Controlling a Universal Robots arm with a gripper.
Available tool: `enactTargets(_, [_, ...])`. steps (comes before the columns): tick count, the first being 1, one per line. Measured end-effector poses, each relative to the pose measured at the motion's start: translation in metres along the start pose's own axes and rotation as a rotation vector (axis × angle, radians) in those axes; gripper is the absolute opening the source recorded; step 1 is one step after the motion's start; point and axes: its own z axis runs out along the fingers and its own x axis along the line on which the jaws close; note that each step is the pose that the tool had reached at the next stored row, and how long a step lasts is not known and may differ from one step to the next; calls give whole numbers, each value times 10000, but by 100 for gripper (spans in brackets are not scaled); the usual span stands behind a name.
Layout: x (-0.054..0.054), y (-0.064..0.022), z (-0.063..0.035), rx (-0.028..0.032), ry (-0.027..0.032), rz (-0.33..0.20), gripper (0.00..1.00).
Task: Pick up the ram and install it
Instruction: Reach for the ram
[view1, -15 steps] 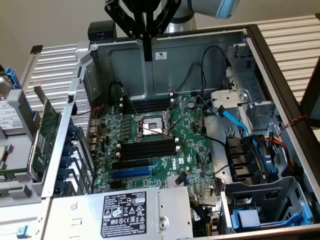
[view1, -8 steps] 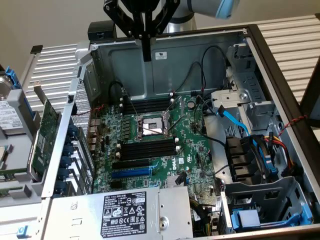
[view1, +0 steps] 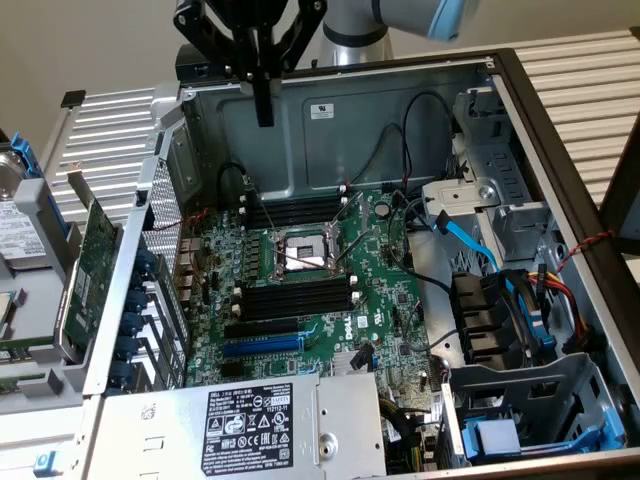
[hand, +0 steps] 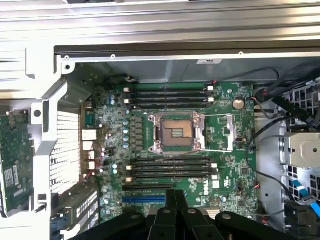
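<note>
The gripper (view1: 263, 112) is closed, with nothing green between its fingers. Hazard: the green expansion card (view1: 95, 262), below it toward the exterior view's left, can be mistaken for the ram; a closed descent would strike the empty memory slots (view1: 298, 211) beneath. The ram's location, heading and long axis cannot be told

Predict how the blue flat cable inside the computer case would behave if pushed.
The blue cable is probably floppy: it hangs in a loose curve, so it should bend aside rather than resist. It looks thin and flat, so likely light. One end seems plugged in, so it may swing back.
</note>
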Motion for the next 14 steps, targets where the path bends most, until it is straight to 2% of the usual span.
enactTargets(14, [632,-44,-14,0,0,1,11])
